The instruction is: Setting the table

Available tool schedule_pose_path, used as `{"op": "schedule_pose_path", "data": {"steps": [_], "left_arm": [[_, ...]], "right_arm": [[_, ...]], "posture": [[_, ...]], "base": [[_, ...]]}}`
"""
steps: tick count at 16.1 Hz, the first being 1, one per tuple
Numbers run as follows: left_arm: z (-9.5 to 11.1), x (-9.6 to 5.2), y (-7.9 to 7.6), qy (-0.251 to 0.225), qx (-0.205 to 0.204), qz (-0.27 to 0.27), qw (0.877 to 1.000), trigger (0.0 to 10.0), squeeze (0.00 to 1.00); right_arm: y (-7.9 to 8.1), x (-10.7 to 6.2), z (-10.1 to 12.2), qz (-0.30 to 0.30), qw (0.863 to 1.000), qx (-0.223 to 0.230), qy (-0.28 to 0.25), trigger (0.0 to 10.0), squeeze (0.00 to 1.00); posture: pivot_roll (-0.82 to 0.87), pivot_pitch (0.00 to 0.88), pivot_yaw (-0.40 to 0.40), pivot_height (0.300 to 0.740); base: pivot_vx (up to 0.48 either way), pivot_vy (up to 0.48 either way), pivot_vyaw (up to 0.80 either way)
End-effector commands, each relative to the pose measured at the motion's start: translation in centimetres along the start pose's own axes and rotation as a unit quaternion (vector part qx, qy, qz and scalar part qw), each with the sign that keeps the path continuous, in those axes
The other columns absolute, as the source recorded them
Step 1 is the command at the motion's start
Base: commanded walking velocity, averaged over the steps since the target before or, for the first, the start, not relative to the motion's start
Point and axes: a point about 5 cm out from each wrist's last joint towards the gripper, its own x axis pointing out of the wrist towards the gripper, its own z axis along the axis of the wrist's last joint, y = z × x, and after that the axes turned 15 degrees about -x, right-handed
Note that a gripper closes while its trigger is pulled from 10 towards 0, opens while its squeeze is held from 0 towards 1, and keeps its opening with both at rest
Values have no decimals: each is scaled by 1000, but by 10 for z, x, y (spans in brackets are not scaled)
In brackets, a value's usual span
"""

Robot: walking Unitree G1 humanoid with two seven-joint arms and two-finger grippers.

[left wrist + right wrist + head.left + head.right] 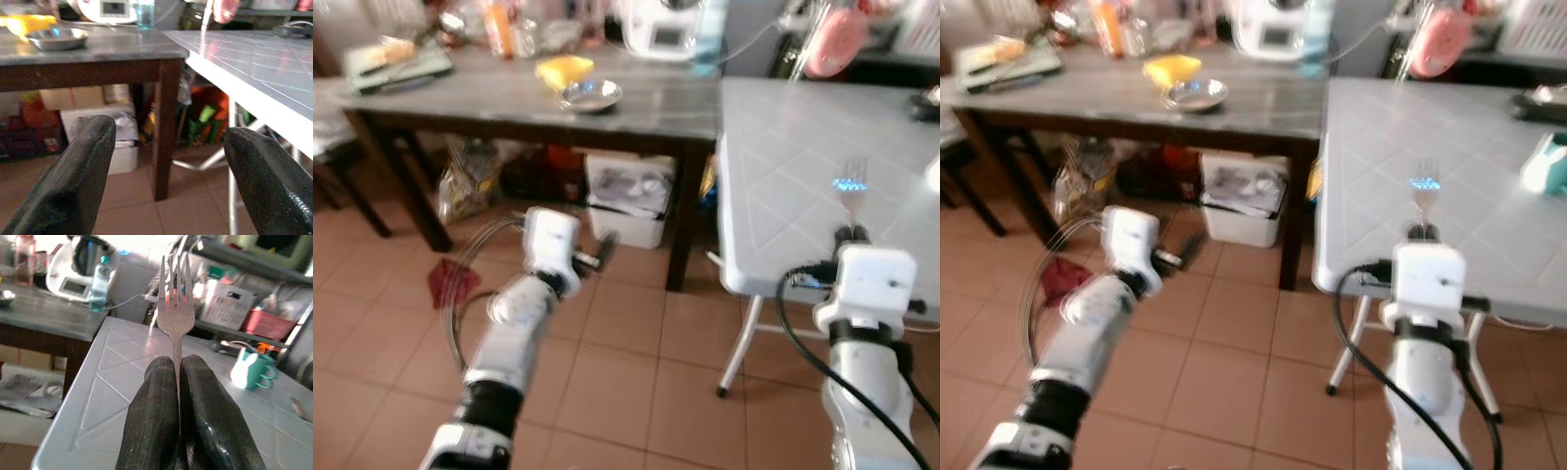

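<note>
Right gripper (pixel 177 369) is clamping a fork (pixel 174 308) by its handle, tines pointing up and away, hanging over the near edge of the white folding table (pixel 783 186). Left gripper (pixel 166 166) is hovering empty above the tile floor, fingers spread wide. Further back, a teal mug (pixel 252 369) is sitting on the white table; a steel bowl (pixel 590 95) is resting on the dark wooden table (pixel 509 98).

A dark wooden desk (pixel 509 103) carries a metal bowl (pixel 591 95) with a yellow object (pixel 565 70) just behind it, a white kitchen appliance (pixel 658 29) and a clear plastic bottle (pixel 99 284). Beneath it stand a white storage box (pixel 628 201) and a crumpled bag (pixel 468 181). A red scrap (pixel 451 281) lies on the terracotta tile floor (pixel 626 382).
</note>
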Motion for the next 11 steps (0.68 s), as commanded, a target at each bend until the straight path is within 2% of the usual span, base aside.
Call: {"op": "schedule_pose_path", "data": {"steps": [1, 6, 11], "left_arm": [[5, -1, 6, -4, 13, 4, 1000, 10000, 0], [4, 0, 6, 1, 12, 2, 1000, 10000, 0], [8, -1, 4, -9, 5, -16, 1000, 10000, 0]], "right_arm": [[-2, 0, 6, -4, 1000, 2, -13, 10000, 0], [-2, 0, 5, -4, 1000, -2, -12, 10000, 0], [-1, 2, 5, -5, 1000, -3, -14, 10000, 0]], "posture": [[15, 87, -20, 740], [18, 84, -19, 740], [26, 76, -20, 740]], "base": [[0, 480, 0], [0, 448, 0], [0, 0, 0]]}}
